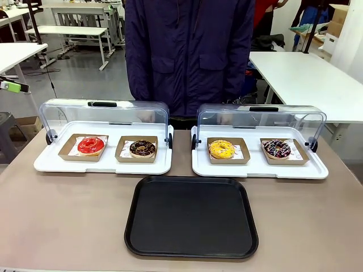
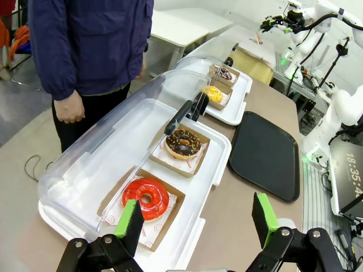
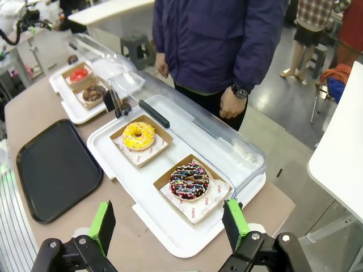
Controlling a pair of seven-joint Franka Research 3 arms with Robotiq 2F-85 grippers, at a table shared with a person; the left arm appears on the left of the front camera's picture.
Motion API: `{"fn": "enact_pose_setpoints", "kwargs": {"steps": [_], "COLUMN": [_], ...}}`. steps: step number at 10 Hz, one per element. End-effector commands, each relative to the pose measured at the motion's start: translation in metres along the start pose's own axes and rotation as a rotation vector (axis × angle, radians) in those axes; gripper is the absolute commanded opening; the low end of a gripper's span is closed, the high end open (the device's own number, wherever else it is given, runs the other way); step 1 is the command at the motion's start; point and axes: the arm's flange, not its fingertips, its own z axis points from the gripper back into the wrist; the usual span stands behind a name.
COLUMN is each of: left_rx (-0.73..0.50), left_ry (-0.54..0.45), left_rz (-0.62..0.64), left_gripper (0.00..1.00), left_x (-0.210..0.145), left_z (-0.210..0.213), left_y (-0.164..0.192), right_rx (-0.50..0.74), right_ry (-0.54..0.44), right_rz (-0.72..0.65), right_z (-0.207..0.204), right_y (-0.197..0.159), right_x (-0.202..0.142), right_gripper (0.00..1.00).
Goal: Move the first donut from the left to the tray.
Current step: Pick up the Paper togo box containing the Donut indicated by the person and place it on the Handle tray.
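Observation:
The first donut from the left (image 1: pixel 91 145) is glossy red and sits in a brown cardboard holder on the left white tray; it also shows as the red donut (image 2: pixel 146 198) and, far off, the red donut (image 3: pixel 78 74). The black tray (image 1: pixel 191 216) lies bare at the table's near middle, also seen as the black tray (image 2: pixel 265 153) and black tray (image 3: pixel 55 166). My left gripper (image 2: pixel 197 222) hangs open above the table edge, well up and to the left of the red donut. My right gripper (image 3: pixel 170 224) stands open high up, off to the right of the right white tray, holding nothing.
A chocolate donut (image 1: pixel 142 148) shares the left white tray (image 1: pixel 102 164). A yellow donut (image 1: pixel 221 149) and a sprinkled dark donut (image 1: pixel 277 148) sit on the right white tray (image 1: pixel 258 168). Both clear domed lids (image 1: pixel 105 116) stand raised. A person (image 1: pixel 189 51) stands at the far side.

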Motion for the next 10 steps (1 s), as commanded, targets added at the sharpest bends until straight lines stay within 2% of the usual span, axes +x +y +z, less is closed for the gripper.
{"fn": "enact_pose_setpoints", "kwargs": {"steps": [1, 10], "left_rx": [0.007, 0.007], "left_ry": [0.013, 0.013], "left_rz": [0.005, 0.005], "left_gripper": [1.00, 1.00], "left_x": [0.0003, 0.0003], "left_z": [-0.0012, -0.0012], "left_y": [-0.0046, -0.0046], "right_rx": [0.000, 0.000], "right_ry": [-0.032, -0.032], "right_rz": [0.021, 0.021], "right_z": [-0.0036, -0.0036], "right_y": [0.0004, 0.0004], "right_x": [-0.0016, -0.0016], "right_gripper": [1.00, 1.00]}}
